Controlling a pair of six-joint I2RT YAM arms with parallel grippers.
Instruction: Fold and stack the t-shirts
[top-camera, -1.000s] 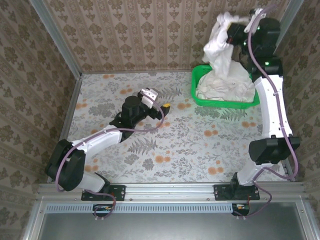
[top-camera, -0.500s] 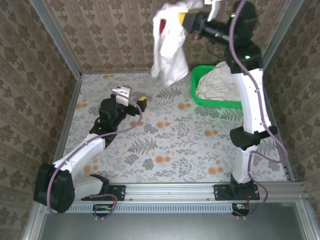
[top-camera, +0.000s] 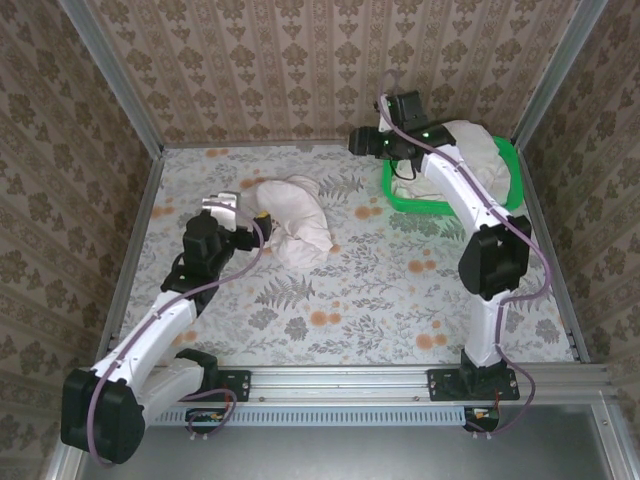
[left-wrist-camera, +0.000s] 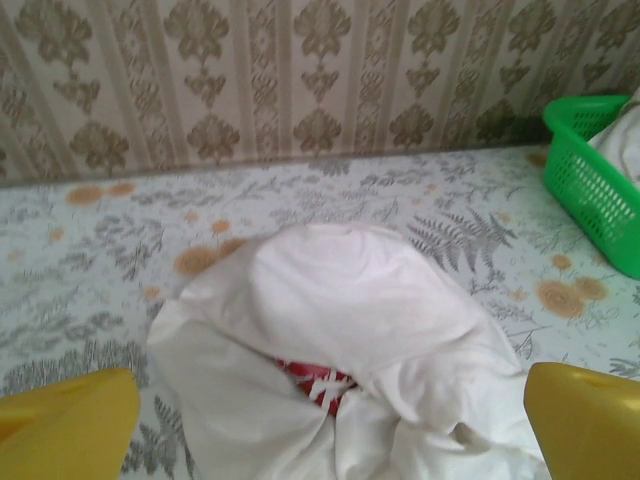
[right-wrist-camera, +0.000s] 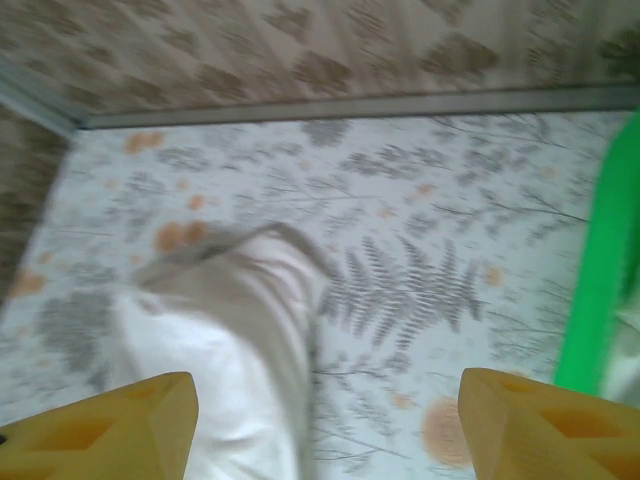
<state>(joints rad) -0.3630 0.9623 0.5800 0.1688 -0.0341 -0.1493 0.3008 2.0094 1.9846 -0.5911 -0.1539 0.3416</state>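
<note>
From overhead: crumpled white cotton t-shirt (top-camera: 295, 218) now on table (top-camera: 400, 300) just ahead of wide-open, empty left gripper (top-camera: 240, 209); right gripper (top-camera: 362, 140), which held it aloft before, hangs by green plastic basket (top-camera: 400, 196). Left wrist: shirt ahead, red print (left-wrist-camera: 315, 378) showing. Right wrist: jaws apart, empty.

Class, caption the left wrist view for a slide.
Crumpled white t-shirt on floral table before the open left claw; green basket at right.
</note>
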